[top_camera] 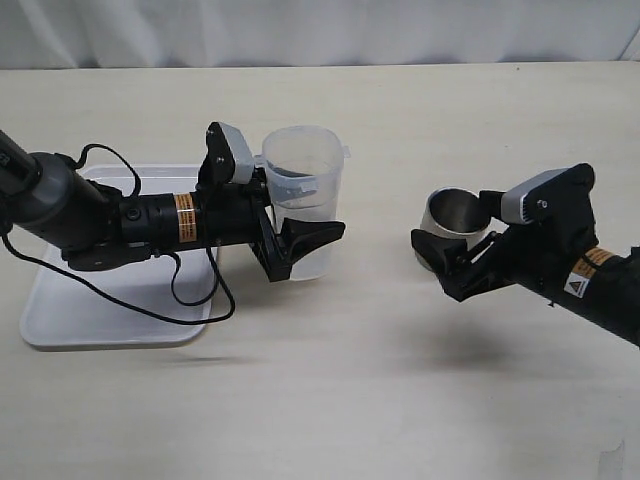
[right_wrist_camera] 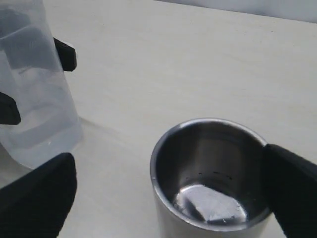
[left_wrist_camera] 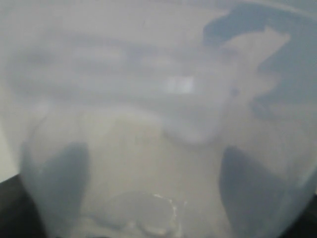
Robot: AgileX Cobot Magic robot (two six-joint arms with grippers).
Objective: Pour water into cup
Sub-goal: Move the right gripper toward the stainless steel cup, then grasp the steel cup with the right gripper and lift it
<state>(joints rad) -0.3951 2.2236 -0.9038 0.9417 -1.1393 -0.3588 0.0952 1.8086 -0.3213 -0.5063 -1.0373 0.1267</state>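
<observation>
Right tool (top_camera: 452,235) spread, flanking cup (top_camera: 455,208); left tool (top_camera: 315,210) pinches upright beaker (top_camera: 305,150) of water (left_wrist_camera: 148,218), well left of cup.

So the black left arm (top_camera: 70,205) reaches in from the left, pretty much flat and level, and its claw (top_camera: 310,200) is clamped round a translucent plastic beaker (top_camera: 305,170). The black right arm (top_camera: 600,280) angles in from the right, with its claw (top_camera: 452,220) spread wide and gripping nothing.
</observation>
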